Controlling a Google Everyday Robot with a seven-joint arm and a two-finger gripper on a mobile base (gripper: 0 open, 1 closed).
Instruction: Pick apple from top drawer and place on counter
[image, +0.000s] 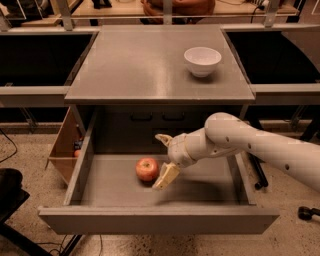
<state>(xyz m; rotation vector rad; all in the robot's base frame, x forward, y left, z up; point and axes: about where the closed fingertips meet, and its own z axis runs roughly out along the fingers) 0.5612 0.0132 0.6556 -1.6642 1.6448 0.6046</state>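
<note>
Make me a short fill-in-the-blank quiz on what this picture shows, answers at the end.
1. The apple lies on the bottom of the top ____.
2. On the counter stands a white ____.
3. The gripper is down beside the apple, on its right in the camera view, with its fingers ____.
Missing words: drawer; bowl; open.
</note>
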